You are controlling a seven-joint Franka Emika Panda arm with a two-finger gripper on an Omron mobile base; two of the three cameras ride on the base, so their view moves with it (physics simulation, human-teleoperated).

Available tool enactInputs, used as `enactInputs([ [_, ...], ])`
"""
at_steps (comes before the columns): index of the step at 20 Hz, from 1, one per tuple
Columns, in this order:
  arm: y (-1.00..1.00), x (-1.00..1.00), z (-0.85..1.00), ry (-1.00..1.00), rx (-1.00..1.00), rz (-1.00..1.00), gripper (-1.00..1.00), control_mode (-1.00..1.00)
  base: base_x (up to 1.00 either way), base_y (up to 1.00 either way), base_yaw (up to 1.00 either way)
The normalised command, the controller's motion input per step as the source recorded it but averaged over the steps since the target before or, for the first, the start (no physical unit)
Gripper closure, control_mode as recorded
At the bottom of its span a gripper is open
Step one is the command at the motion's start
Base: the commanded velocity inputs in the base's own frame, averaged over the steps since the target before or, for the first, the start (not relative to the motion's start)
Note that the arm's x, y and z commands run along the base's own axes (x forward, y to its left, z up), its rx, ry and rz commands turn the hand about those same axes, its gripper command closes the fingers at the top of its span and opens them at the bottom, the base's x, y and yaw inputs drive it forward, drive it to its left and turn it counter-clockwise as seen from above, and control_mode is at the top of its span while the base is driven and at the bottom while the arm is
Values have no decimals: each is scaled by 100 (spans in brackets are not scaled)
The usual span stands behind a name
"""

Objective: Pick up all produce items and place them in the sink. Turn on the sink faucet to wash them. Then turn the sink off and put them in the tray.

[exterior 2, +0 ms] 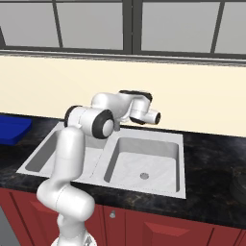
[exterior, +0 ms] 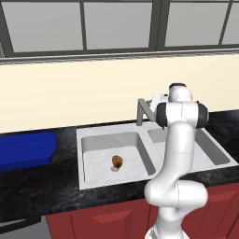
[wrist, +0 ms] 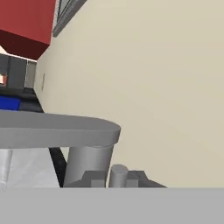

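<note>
Jaws drawn nearly together beside the faucet post, seemingly with its handle between them, though the hand view is cramped; potato already lies in the sink's left basin; washing, shut-off and transfer to tray remain.

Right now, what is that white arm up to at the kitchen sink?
A potato-like piece of produce already lies in the left basin of the grey sink. The arm has reached to the back of the sink, with its tool around the faucet's handle, apparently to work the water; no water is visibly running. The blue tray sits on the black counter to the left of the sink.
</note>
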Motion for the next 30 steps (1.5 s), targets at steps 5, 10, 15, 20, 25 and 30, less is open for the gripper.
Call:
enactInputs([
  [5,-16,3,-8,11,0,-11,100,-100,0,0,0],
  [10,-39,3,-19,6,1,-7,100,-100,0,0,0],
  [15,-65,1,-27,2,5,-2,100,-100,0,0,0],
  [20,-75,4,-39,3,9,0,100,-100,0,0,0],
  [25,-78,8,-50,7,12,0,100,-100,0,0,0],
  [30,-79,9,-59,9,12,0,100,-100,0,0,0],
])
